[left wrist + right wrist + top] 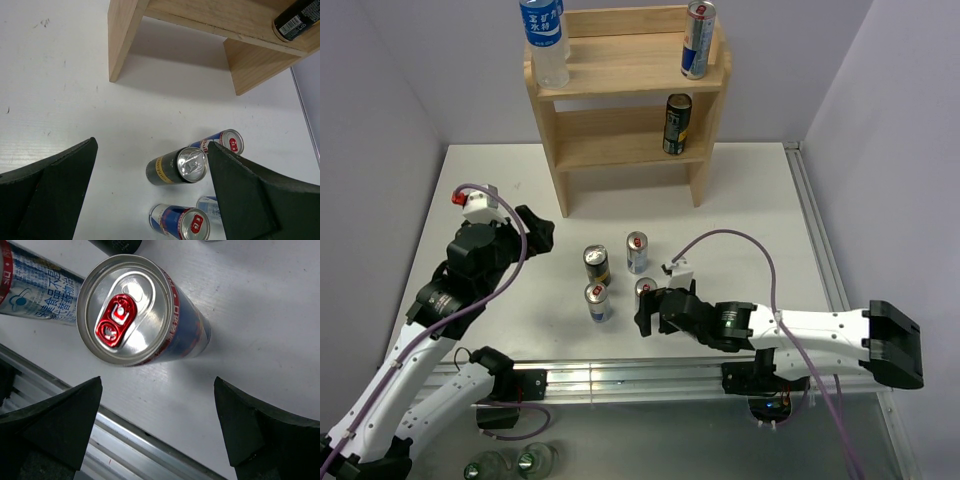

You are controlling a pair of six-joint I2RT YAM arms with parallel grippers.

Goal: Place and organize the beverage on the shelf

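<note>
The light wood shelf [620, 75] stands at the back and holds a water bottle [544, 40] and a Red Bull can [698, 40] on its top tier, with a black can [677, 123] on the lower tier. On the table stand a black-and-gold can [596, 264], a Red Bull can [637, 252], a pale blue can [597, 301] and another Red Bull can [645, 293]. My left gripper [538, 232] is open and empty, left of the cans; the black-and-gold can [175, 167] lies ahead between its fingers. My right gripper [648, 314] is open and empty, with the Red Bull can [137, 310] just beyond its fingertips.
A metal rail [650, 375] runs along the near table edge, close behind the right gripper, and shows in the right wrist view [75, 420]. The shelf's side panels [125, 35] stand on the table beyond the cans. Walls close in the left, right and back.
</note>
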